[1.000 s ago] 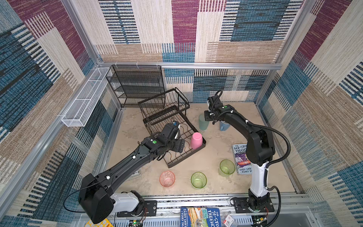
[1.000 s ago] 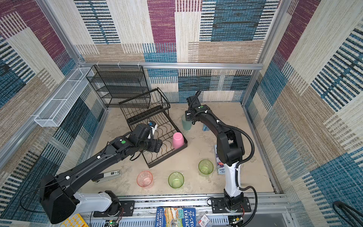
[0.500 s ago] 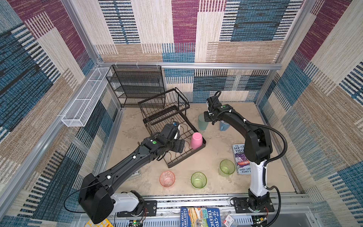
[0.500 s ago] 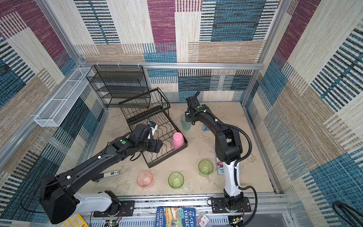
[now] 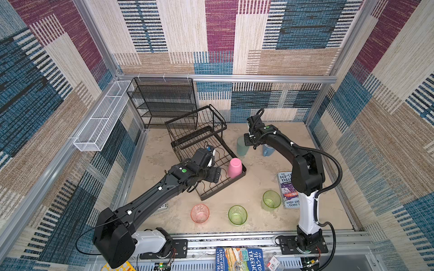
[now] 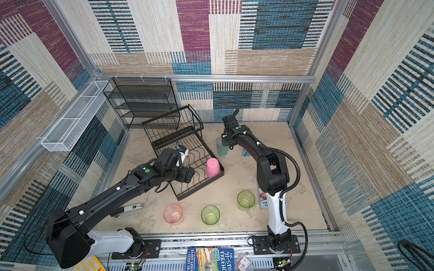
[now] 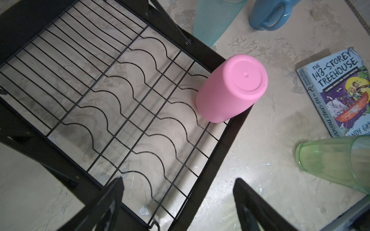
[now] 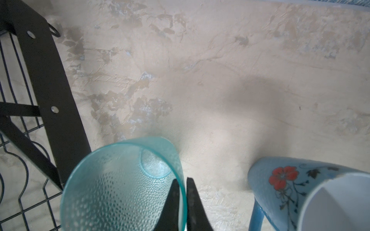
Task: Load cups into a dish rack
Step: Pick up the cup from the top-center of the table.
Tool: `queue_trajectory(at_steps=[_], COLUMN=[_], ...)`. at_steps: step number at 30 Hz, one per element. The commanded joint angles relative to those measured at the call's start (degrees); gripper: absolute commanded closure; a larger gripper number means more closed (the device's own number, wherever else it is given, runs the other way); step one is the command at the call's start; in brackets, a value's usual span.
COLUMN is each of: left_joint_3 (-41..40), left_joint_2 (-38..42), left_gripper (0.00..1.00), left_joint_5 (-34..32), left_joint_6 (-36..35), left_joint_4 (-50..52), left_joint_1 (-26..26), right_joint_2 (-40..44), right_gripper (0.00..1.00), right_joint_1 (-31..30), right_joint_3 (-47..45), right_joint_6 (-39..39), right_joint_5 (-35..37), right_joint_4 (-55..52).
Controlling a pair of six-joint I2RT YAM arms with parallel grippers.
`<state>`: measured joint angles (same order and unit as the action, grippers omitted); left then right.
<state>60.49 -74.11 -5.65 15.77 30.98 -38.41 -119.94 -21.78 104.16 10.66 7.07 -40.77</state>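
The black wire dish rack [image 5: 223, 187] stands left of centre, with an opaque pink cup [image 5: 234, 167] upside down in its lower tray. My left gripper [image 7: 178, 180] hangs open over the tray's near corner [image 7: 230, 148], holding nothing. My right gripper [image 8: 182, 180] is shut on the rim of the frosted teal cup [image 8: 120, 186], one finger inside and one outside. The blue flowered mug [image 8: 300, 190] stands just beside it. A translucent pink cup [image 5: 199, 213] and two green cups [image 5: 237, 214] [image 5: 271, 199] stand upright along the front.
A paperback [image 5: 287, 187] lies by the right arm's base. A black mesh shelf unit [image 5: 164, 103] stands at the back left, with a white mesh trough [image 5: 101, 117] on the left wall. A small black-and-white tool [image 6: 129, 208] lies under the left arm.
My right gripper has closed onto the teal cup's rim. The left arm and all the other cups have stayed where they were.
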Motion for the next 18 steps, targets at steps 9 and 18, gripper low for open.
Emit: queue_trajectory(at_steps=[9,18], left_joint_3=[-1.0,-1.3], left_joint_2=[1.2,2.5], left_gripper=[0.1,0.1], left_joint_5=[2.3,5.6], left_joint_6=[6.1,14.1], left_joint_4=[-0.7,-1.6], left_joint_1=[0.0,0.0], right_joint_2=[7.7,17.6], right_gripper=[1.0,1.0], right_joint_1=[-0.1,0.0], right_joint_3=[-6.8,-14.3], right_joint_6=[1.7,2.4], right_joint_5=[1.5,3.4], right_joint_4=[5.0,9.5])
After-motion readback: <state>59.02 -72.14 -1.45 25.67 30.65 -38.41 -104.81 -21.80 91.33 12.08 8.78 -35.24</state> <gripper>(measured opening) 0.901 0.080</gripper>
